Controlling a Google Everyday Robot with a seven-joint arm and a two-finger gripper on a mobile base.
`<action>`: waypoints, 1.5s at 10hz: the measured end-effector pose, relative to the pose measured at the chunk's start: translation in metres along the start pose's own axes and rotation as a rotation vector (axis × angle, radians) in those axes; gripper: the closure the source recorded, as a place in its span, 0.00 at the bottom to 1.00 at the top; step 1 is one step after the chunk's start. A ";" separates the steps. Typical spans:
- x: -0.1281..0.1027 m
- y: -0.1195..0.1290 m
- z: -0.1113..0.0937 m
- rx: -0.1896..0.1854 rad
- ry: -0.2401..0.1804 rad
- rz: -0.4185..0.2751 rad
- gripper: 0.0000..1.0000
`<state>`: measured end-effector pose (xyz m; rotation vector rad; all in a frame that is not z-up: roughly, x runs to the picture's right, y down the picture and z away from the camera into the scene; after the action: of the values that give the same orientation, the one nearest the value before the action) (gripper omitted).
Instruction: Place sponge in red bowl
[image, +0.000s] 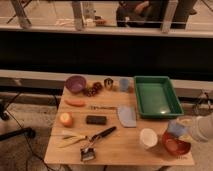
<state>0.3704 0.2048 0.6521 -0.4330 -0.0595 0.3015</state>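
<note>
The light-blue sponge (176, 128) hangs tilted just above the far rim of the red bowl (176, 145), which stands at the table's front right corner. My gripper (185, 128) reaches in from the right on its pale arm (201, 128) and is shut on the sponge's right side. The bowl's shiny inside shows nothing in it.
A white cup (148, 137) stands just left of the bowl, and a flat blue-grey sheet (127, 116) lies behind it. A green tray (156, 96) fills the back right. A purple bowl (75, 83), carrot (75, 103), black block (96, 120) and brush (95, 142) lie to the left.
</note>
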 end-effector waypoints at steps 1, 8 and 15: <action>0.005 0.002 0.001 -0.004 0.007 0.008 1.00; 0.014 0.016 0.010 -0.028 0.008 0.010 1.00; -0.002 -0.003 0.014 -0.027 -0.002 -0.033 0.46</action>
<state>0.3680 0.2073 0.6662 -0.4583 -0.0729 0.2693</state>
